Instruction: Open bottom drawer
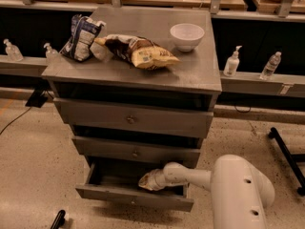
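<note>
Bottom drawer [128, 197]: lowest in the bench [200, 75] front, partly out past the front edge, dark inside showing. Tool [150, 180] sits inside it, just behind the front panel, right of centre; whether it grips anything we cannot tell. Our judgement: pull straight out, square to the front edge and level, so the drawer doesn't rack or bind.

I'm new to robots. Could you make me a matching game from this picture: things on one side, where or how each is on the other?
1 white bowl
2 bottom drawer
3 gripper
4 yellow snack bag

A pulled partly out
B back right of the cabinet top
C reaching into the open drawer
D lying flat, middle of the top

Pairs: 1-B, 2-A, 3-C, 4-D
</note>
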`<state>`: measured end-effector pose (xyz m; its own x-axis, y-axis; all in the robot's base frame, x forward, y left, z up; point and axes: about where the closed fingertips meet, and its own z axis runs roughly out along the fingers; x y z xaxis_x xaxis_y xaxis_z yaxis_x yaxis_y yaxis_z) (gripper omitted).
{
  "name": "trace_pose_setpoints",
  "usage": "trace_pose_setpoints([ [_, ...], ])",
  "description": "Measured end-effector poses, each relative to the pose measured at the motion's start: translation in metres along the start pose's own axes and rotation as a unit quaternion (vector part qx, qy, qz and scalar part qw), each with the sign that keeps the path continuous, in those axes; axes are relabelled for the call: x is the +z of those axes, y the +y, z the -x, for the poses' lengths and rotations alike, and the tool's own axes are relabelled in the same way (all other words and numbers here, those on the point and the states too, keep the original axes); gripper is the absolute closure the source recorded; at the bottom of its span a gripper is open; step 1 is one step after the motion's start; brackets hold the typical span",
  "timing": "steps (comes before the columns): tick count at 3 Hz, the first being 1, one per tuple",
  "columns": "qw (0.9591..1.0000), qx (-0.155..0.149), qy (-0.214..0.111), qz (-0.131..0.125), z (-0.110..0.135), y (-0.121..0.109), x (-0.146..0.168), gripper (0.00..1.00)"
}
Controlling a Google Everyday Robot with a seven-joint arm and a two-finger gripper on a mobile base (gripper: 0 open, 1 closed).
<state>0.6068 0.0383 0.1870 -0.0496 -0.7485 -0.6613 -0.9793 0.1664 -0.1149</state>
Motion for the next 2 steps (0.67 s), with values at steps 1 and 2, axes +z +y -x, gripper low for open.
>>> trace_pose_setpoints([
  [1, 0.9994, 0.012, 0.029, 0.017, -0.015, 0.005, 0.009, 1.00],
  [2, 0.9978, 0.016, 0.041, 0.049, -0.026, 0.024, 0.013, 1.00],
])
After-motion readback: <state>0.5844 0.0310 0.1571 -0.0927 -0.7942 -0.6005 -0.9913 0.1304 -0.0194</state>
